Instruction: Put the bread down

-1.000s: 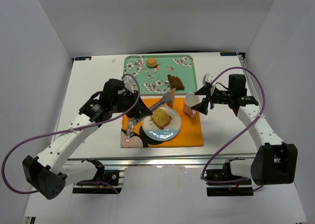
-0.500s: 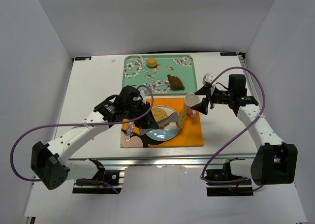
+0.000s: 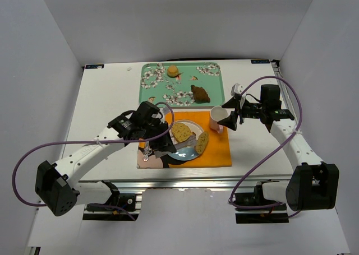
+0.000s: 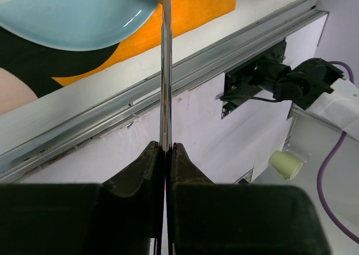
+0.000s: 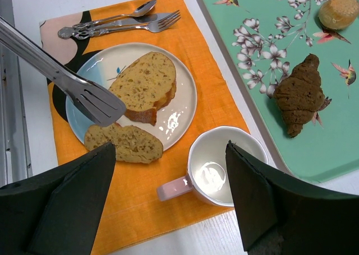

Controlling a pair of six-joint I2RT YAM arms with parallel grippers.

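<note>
- The left gripper (image 4: 166, 154) was clamped tight on the thin handle of a pair of shiny steel tongs (image 5: 84, 95), with both dark, matte fingers pressed flat against the metal.
- The tongs ended in a flat, slotted spatula blade. Whether the two blades met or had anything between them could not be told.
- A broad slice of yellow-tan bread (image 5: 145, 87), with a speckled crumb and brown crust, lay on a round glossy plate (image 5: 178, 120), white with a pale blue patch.
- A smaller, narrower slice (image 5: 124, 143) was over the plate's rim, one edge over the woven orange placemat (image 5: 185, 47).
- The tongs' blade was over the plate, beside the broad slice and right at the narrow one. Contact could not be judged.
- The right gripper (image 5: 170, 145) had its fingers spread wide with nothing between them, above a pink mug (image 5: 213, 168) with a white inside.
- A green floral tray (image 5: 269, 53) carried a ridged brown pastry (image 5: 300, 95) and a small round bun (image 5: 339, 11).
</note>
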